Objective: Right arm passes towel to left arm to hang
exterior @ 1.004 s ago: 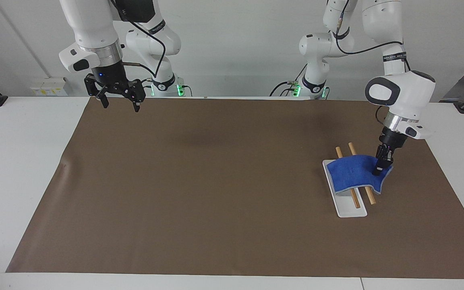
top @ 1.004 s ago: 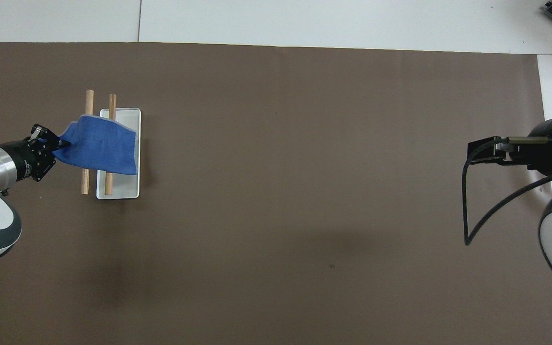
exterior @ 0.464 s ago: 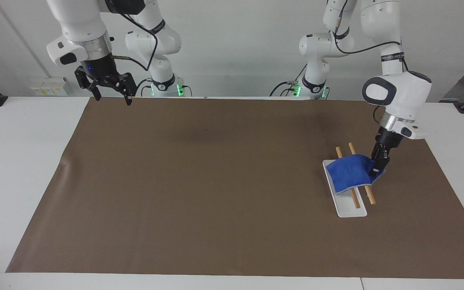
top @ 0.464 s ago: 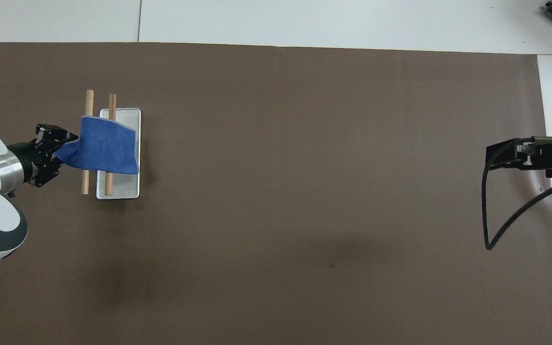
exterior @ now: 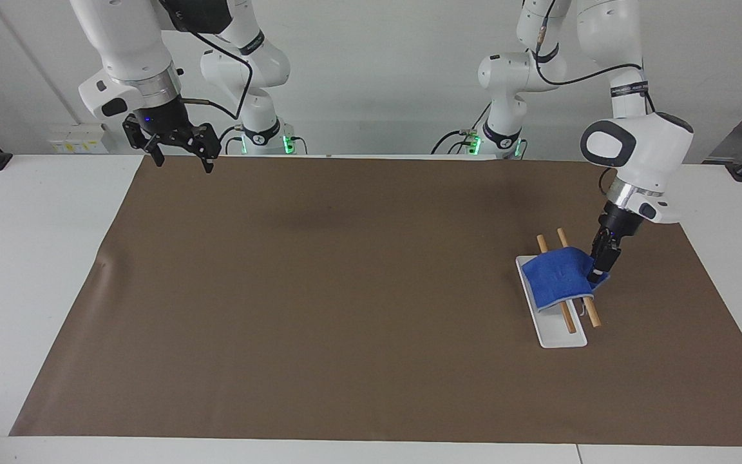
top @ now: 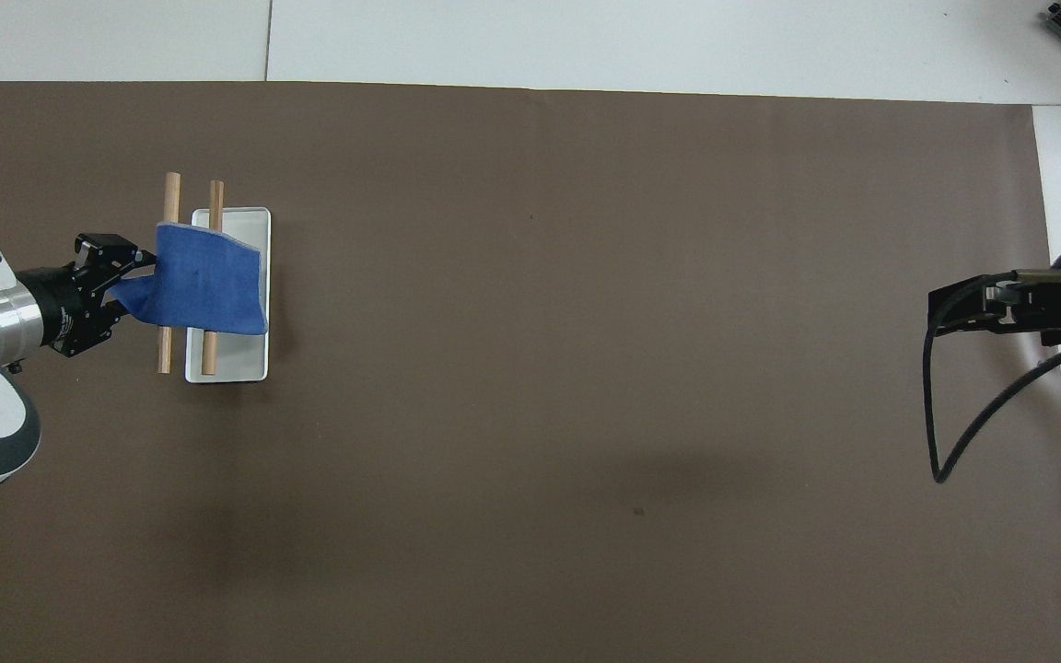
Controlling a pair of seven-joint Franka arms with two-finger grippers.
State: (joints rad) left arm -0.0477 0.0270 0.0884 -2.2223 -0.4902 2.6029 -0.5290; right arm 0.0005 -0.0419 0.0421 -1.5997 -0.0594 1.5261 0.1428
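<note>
The blue towel [exterior: 558,277] lies draped over two wooden rods [exterior: 592,314] on a white base [exterior: 563,339] toward the left arm's end of the table. It also shows in the overhead view [top: 208,285]. My left gripper [exterior: 598,265] is part open at the towel's end, which hangs down beside the outer rod; it shows in the overhead view too [top: 125,284]. My right gripper [exterior: 184,164] is open and empty, raised over the mat's edge near its own base, and waits there [top: 936,311].
A brown mat [exterior: 345,309] covers most of the white table [exterior: 36,258]. The rods [top: 171,198] stick out past the towel at both ends over the white base [top: 236,364]. A black cable [top: 931,414] loops from the right arm's wrist.
The left gripper has gone from shut to part open at the towel's end, and has barely moved. The right gripper has pulled back toward its base and stayed open.
</note>
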